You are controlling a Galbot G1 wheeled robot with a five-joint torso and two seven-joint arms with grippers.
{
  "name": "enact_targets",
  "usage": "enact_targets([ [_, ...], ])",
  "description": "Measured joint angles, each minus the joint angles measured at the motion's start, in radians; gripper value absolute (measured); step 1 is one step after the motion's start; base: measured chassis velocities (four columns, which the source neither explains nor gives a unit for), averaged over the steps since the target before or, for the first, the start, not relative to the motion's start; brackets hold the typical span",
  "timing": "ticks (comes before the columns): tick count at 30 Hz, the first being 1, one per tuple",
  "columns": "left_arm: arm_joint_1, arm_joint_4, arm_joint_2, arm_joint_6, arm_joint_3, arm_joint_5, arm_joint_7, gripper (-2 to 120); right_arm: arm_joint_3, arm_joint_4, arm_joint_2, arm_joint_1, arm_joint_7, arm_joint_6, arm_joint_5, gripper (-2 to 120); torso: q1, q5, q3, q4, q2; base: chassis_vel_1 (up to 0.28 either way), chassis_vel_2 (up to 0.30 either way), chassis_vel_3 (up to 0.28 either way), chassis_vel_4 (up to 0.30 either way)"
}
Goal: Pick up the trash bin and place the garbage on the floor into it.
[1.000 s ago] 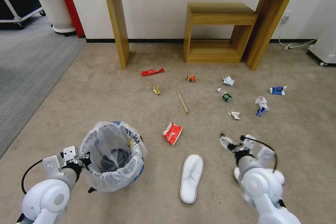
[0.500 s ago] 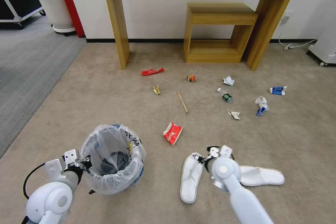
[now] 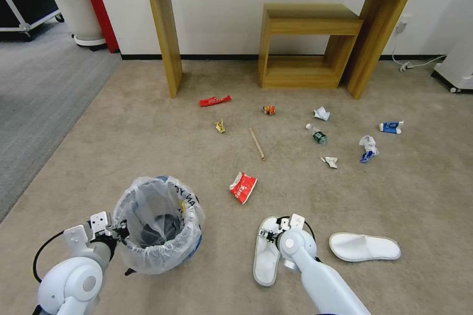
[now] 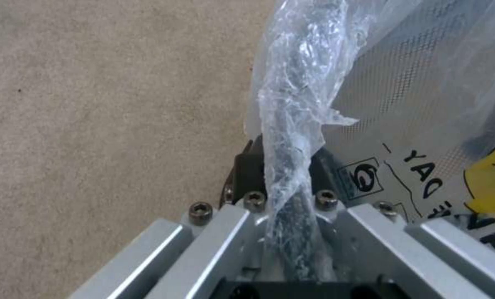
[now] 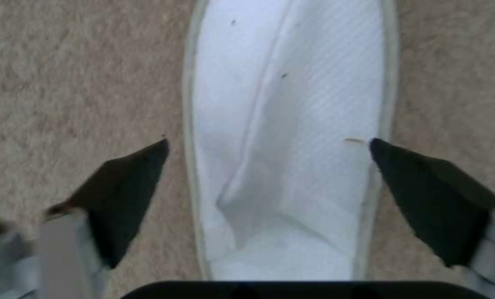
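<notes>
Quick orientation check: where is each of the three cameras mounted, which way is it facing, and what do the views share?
Head view: on the head, looking forward and down at the floor; both arms show, the left gripper at the trash bin.
Left wrist view: on the left wrist, facing along the fingers clamped on the bin's plastic bag.
Right wrist view: on the right wrist, looking down between open fingers at a white slipper.
Shared: bin and slipper both appear in the head view.

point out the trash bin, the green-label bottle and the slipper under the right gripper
trash bin (image 3: 165, 256): head view, bag-covered near rim
green-label bottle (image 3: 319, 136): head view, its label
slipper (image 5: 291, 124): right wrist view, middle of its white upper
</notes>
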Motion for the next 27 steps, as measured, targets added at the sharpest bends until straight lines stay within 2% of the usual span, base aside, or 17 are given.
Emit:
enact_targets([
  [1, 0.0, 0.0, 0.0, 0.0, 0.0, 0.0, 0.0, 1, 0.0, 0.0, 0.0, 0.0, 0.0, 0.0, 0.0, 89, 0.0, 0.0, 0.0, 0.0, 0.0, 0.0, 0.0, 0.0, 0.0],
  [4, 0.003, 0.0, 0.001, -0.003, -0.001, 0.0, 0.001, 1, -0.018, -0.023, 0.009, 0.0, -0.018, 0.021, -0.038, 73, 0.0, 0.0, 0.0, 0.0, 0.0, 0.0, 0.0, 0.0, 0.0],
  [9, 0.005, 0.0, 0.0, -0.006, -0.002, 0.002, 0.004, 1, -0.022, -0.031, 0.012, 0.0, -0.025, 0.028, -0.052, 61, 0.0, 0.0, 0.0, 0.0, 0.0, 0.0, 0.0, 0.0, 0.0],
  [11, 0.006, 0.0, 0.0, -0.009, -0.002, 0.004, 0.005, 1, -0.023, -0.033, 0.011, 0.001, -0.028, 0.032, -0.059, 48, 0.0, 0.0, 0.0, 0.0, 0.0, 0.0, 0.0, 0.0, 0.0],
  [13, 0.006, 0.0, 0.001, -0.01, -0.002, 0.004, 0.005, 1, -0.023, -0.033, 0.01, 0.001, -0.029, 0.035, -0.062, 45, 0.0, 0.0, 0.0, 0.0, 0.0, 0.0, 0.0, 0.0, 0.0],
  [15, 0.005, 0.0, 0.001, -0.011, -0.001, 0.005, 0.006, 1, -0.023, -0.032, 0.003, -0.001, -0.035, 0.037, -0.067, 34, 0.0, 0.0, 0.0, 0.0, 0.0, 0.0, 0.0, 0.0, 0.0],
  [16, 0.005, 0.0, 0.001, -0.011, -0.001, 0.005, 0.006, 1, -0.023, -0.032, 0.003, -0.001, -0.035, 0.037, -0.067, 34, 0.0, 0.0, 0.0, 0.0, 0.0, 0.0, 0.0, 0.0, 0.0],
  [19, 0.003, 0.0, -0.001, -0.013, 0.001, 0.005, 0.006, 1, -0.023, -0.031, -0.004, -0.006, -0.049, 0.046, -0.072, 21, 0.0, 0.0, 0.0, 0.0, 0.0, 0.0, 0.0, 0.0, 0.0],
  [20, 0.003, 0.0, -0.001, -0.013, 0.001, 0.005, 0.006, 1, -0.023, -0.031, -0.004, -0.006, -0.049, 0.046, -0.072, 21, 0.0, 0.0, 0.0, 0.0, 0.0, 0.0, 0.0, 0.0, 0.0],
  [24, 0.003, 0.002, -0.001, -0.013, 0.001, 0.006, 0.007, 1, -0.022, -0.014, -0.014, -0.018, -0.095, 0.066, -0.084, 2, 0.0, 0.0001, 0.0, 0.0, 0.0, 0.0, 0.0, 0.0, 0.0],
  [27, 0.004, 0.002, 0.001, -0.014, 0.0, 0.006, 0.007, 1, -0.017, 0.008, -0.023, -0.025, -0.114, 0.079, -0.084, 0, 0.0, 0.0002, 0.0, 0.0, 0.0, 0.0, 0.0, 0.0, 0.0],
])
